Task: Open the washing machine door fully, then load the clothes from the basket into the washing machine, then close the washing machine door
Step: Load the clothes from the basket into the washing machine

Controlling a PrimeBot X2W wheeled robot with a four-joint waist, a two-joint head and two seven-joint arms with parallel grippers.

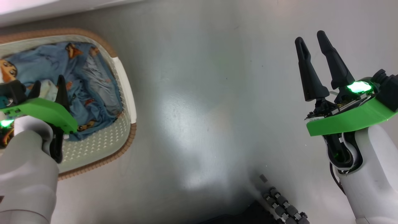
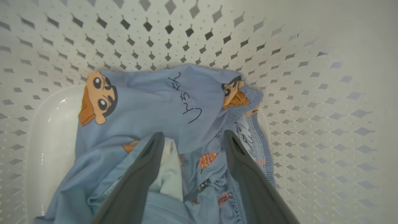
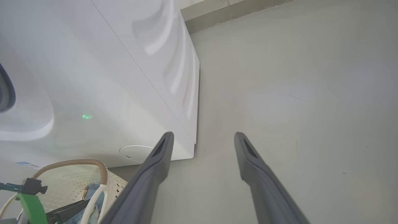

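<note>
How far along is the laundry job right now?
Done: nothing sure; the door's state can't be told. In hand: the open left gripper is still above the clothes in the basket, nothing gripped yet. Left: loading them into the washer, closing the door. The right gripper hangs open over the floor.

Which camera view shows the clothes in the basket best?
The left wrist view: the clothes lie close up, printed faces sharp, below the fingers of the open left gripper. The head view shows them in the basket, partly behind that gripper. The right wrist view catches a small blue corner at its bottom left.
</note>
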